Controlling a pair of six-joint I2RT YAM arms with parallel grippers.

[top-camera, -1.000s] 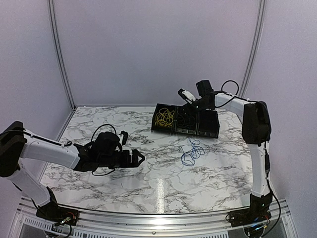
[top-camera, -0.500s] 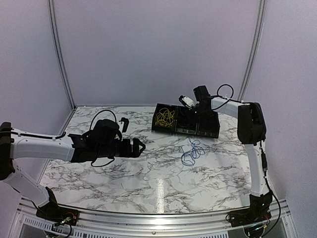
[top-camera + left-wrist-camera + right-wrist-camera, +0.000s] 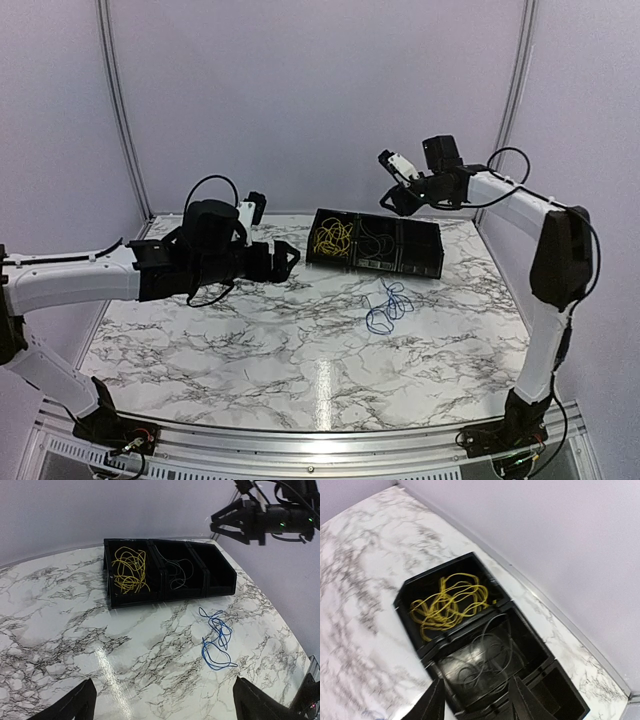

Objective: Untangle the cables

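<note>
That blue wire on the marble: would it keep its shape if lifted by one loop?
Probably not. The blue cable is thin and lies in loose, uneven loops flat on the table, so it likely droops and stretches out. It looks light, and pushing it would probably just drag the loops askew.

A white surface (image 3: 300, 350) veined in grey marble spans the booth. Plain pale lilac walls (image 3: 320, 100) stand at 9, 12 and 3 o'clock. Straight metal posts (image 3: 115, 100) rise at 10 and 2 o'clock. A metal rail (image 3: 300, 440) edges the surface at 6 o'clock, and just beyond it lies a streak of glare (image 3: 322, 385).
</note>
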